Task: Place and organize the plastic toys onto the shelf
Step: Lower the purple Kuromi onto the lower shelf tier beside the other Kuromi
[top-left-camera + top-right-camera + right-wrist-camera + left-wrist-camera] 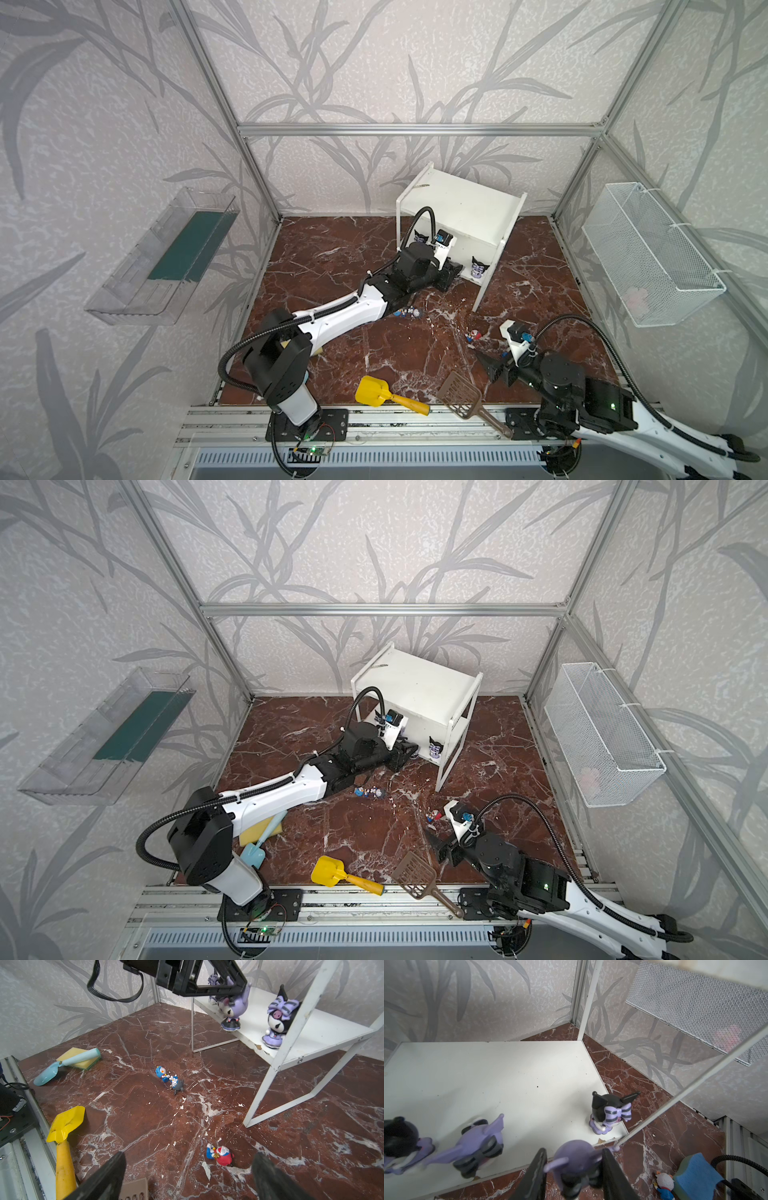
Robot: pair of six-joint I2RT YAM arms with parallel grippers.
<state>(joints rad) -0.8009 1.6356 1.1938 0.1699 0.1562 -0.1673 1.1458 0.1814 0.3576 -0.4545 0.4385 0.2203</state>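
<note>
Shelf (457, 203) with a purple-headed figurine (234, 1008) pinched at its lower tier.
The marble table (332, 257) fills the middle of both top views, and the white shelf stands above the centre of the frame. The left gripper (574, 1150) reaches to its open front; its jaws press on the purple-headed figurine, which is tilted, feet at the front edge of the lower tier. The right gripper (190, 1156) is at the lower right of both top views, jaws spread wide with nothing between them, near a red-headed figurine (221, 1155) lying on the table. A bow figurine (608, 1113) stands upright at the tier's corner; a purple figurine (481, 1142) and a black figurine (400, 1140) are on the same tier, blurred. A blue-headed figurine (162, 1073) and a grey-headed figurine (176, 1084) lie touching on the table.
</note>
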